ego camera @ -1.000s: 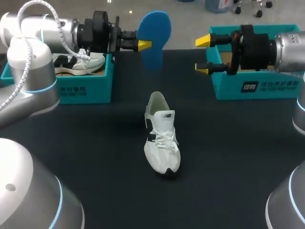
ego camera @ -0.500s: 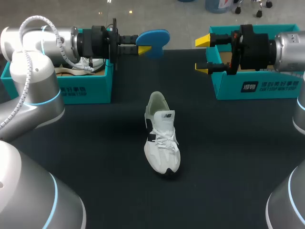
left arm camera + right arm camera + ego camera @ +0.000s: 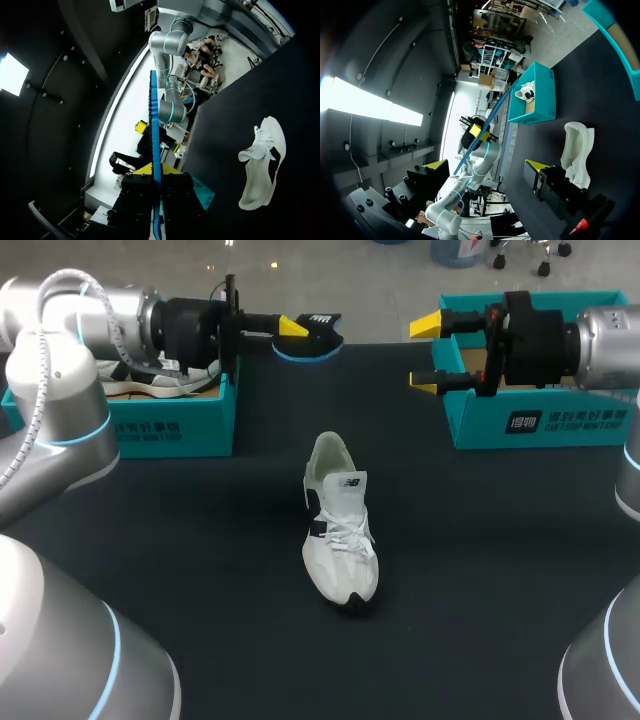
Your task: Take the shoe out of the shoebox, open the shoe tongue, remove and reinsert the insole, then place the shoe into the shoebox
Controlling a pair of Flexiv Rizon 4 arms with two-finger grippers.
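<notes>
The white shoe [image 3: 340, 535] stands upright mid-table, heel toward the far side, and also shows beside the fingers in both wrist views [image 3: 260, 170] [image 3: 577, 150]. My left gripper [image 3: 290, 328] is shut on the blue insole [image 3: 312, 338], held level in the air at the table's far edge. The left wrist view has the insole [image 3: 154, 130] edge-on between the fingers of the gripper [image 3: 156, 172]. My right gripper [image 3: 428, 352] hangs open and empty in front of the right teal shoebox [image 3: 540, 420]. In its own view that gripper [image 3: 486, 164] faces the thin blue insole [image 3: 490, 117].
A second teal box [image 3: 170, 425] at the far left holds another pale shoe [image 3: 165, 380], and it shows in the right wrist view too [image 3: 535, 95]. Bare dark tabletop [image 3: 200, 560] surrounds the white shoe.
My left wrist has turned, so the insole went from standing upright with its blue face showing to lying flat and nearly edge-on. The shoe and right arm stayed put.
</notes>
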